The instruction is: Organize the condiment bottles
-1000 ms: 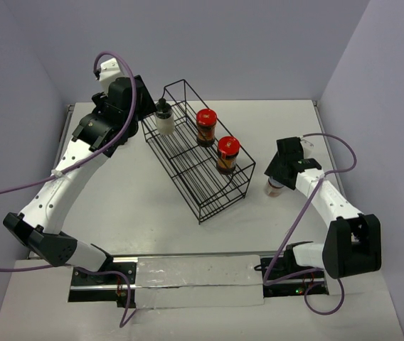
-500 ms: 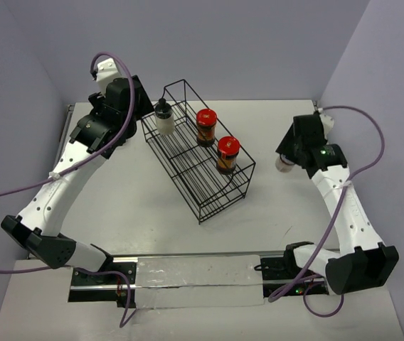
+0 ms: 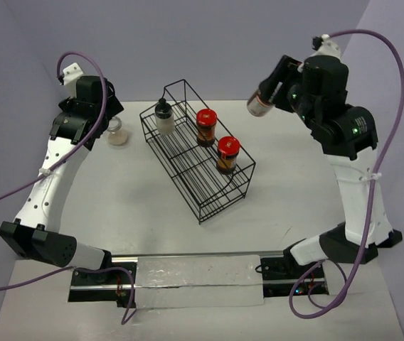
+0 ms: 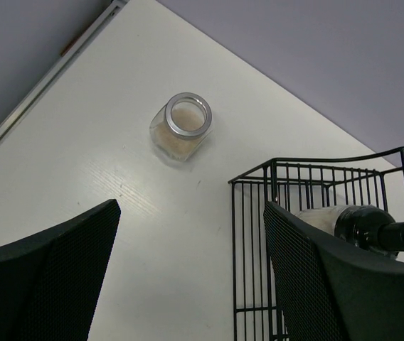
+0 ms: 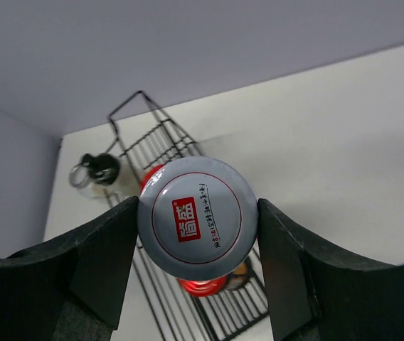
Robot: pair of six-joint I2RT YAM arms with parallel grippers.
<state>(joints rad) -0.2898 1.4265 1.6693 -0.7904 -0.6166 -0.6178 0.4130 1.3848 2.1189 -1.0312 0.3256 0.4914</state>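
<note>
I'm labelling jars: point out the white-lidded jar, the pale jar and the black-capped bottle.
white-lidded jar (image 5: 197, 217), right wrist, lid face.
pale jar (image 4: 169, 141), left wrist, glass body.
black-capped bottle (image 3: 163, 122), top external, body.

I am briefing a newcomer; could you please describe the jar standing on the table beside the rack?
Find the black wire rack on the table, then look left of its far end. There stands the pale-contents jar: squat, clear, silver-rimmed and outside the rack, unlike the red-lidded jars and black-capped jar inside it.

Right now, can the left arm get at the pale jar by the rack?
Probably yes. The left gripper is open and empty. The pale jar stands alone on bare table ahead of it, apart from the rack, with nothing in between.
</note>
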